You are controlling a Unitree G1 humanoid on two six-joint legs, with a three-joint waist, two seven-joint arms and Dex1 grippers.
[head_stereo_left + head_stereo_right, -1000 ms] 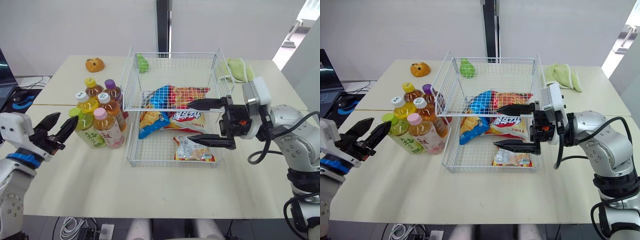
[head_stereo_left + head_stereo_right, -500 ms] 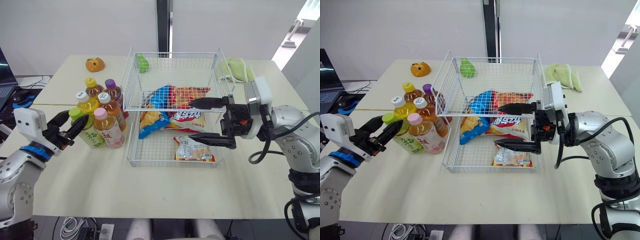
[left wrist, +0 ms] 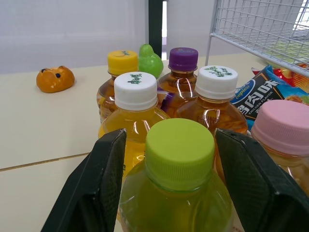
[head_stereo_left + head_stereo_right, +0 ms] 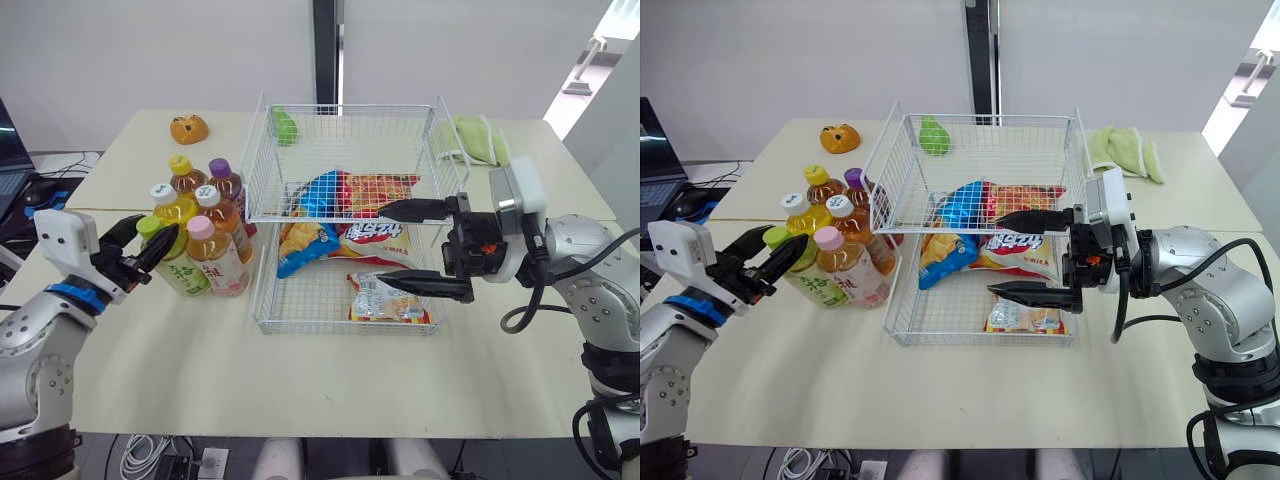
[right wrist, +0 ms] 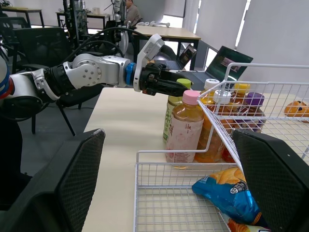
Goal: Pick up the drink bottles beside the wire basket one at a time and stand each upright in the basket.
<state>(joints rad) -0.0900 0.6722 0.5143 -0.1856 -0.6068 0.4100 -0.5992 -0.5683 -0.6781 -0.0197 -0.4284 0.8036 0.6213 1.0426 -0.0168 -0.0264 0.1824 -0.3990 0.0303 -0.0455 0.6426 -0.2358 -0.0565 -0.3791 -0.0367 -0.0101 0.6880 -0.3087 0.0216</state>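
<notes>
Left wrist view looks straight onto the green-capped bottle (image 3: pixel 179 145), with one black finger (image 3: pixel 99 188) on each side of its cap and a clear gap between the left finger and the cap. The left gripper (image 4: pixel 156 234) is spread wide around that cap and grips nothing.

This bottle stands upright on the table (image 4: pixel 330 380) in a tight cluster of six, just left of the basket (image 4: pixel 340 108). It is the cluster's outermost bottle, farthest from the basket. Between it and the basket stands the pink-capped bottle (image 4: pixel 205 255), close to the basket's left wall. Two white-capped bottles (image 4: pixel 165 203), a yellow-capped one (image 4: pixel 181 172) and a purple-capped one (image 4: pixel 222 178) stand behind them.

Inside the basket lie snack bags: a blue bag (image 4: pixel 300 250), a red bag (image 4: pixel 385 235) and a small bag (image 4: pixel 385 298) near the front wall. The right gripper (image 4: pixel 380 245) hangs over the basket's right half, above these bags, its jaws wide apart and empty.

A green toy (image 4: pixel 285 124) sits at the basket's far left corner. An orange toy (image 4: pixel 189 129) lies farther left of that corner, and a green cloth (image 4: pixel 478 138) lies just past the basket's far right corner.
</notes>
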